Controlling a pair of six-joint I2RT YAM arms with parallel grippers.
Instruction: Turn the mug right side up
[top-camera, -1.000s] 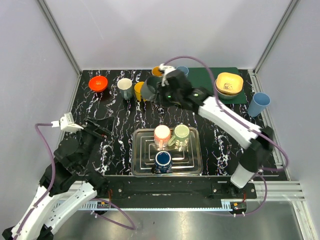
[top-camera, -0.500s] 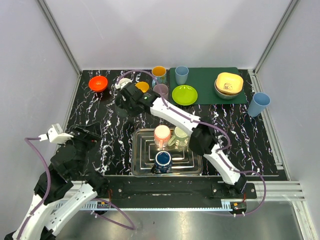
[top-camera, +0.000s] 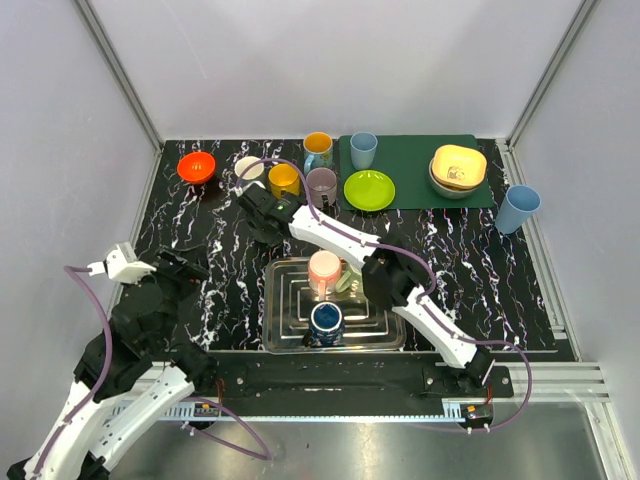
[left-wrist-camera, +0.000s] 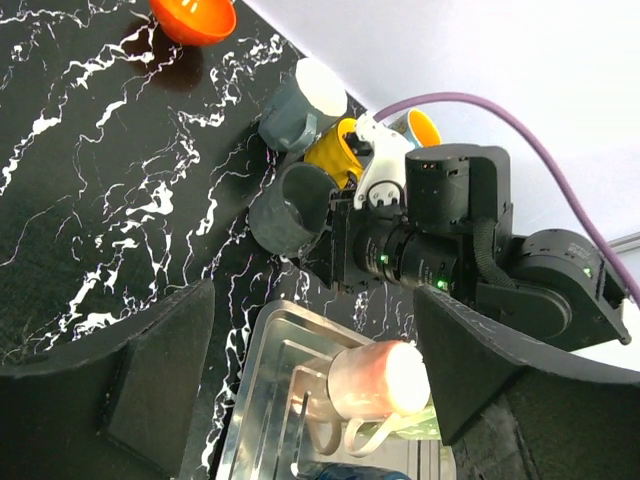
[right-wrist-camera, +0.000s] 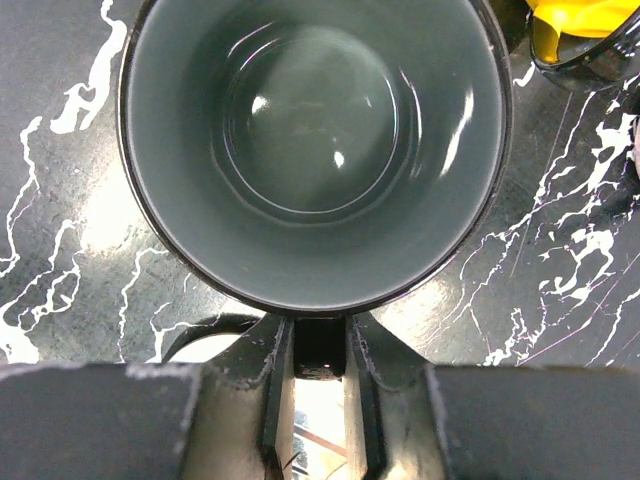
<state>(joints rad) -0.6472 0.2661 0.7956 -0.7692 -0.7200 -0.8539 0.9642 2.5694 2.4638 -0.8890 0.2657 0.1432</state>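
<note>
**Grey mug in the right claw, mouth toward the wrist camera**

The black, white-veined counter (top-camera: 470, 260) fills the workspace, with a green mat (top-camera: 415, 160) laid at its back right. A metal tray (top-camera: 272, 310) sits near the front centre. The right arm (top-camera: 340, 235) stretches diagonally over the tray toward the back left, while the left arm (top-camera: 140, 330) stays at the front left.

The left claw (left-wrist-camera: 315, 300) is released, its jaws wide apart with nothing between them, hanging above the counter left of the tray.

On the mat lie a lime plate (top-camera: 369, 189) and a yellow bowl (top-camera: 459, 165) nested in a grey one. A red bowl (top-camera: 197, 166) stands at the back left. In the tray are a pink mug (top-camera: 324, 270) and a dark blue mug (top-camera: 326, 320).

The right claw (right-wrist-camera: 320, 345) is clenched on the handle of the grey mug (right-wrist-camera: 315, 130). That mug is behind the tray at the back left, near a yellow mug (top-camera: 284, 180) and a pale-topped mug (top-camera: 249, 168). Its open mouth faces the right wrist camera, showing a bare, glossy inside (whether its base touches the counter cannot be told).
</note>
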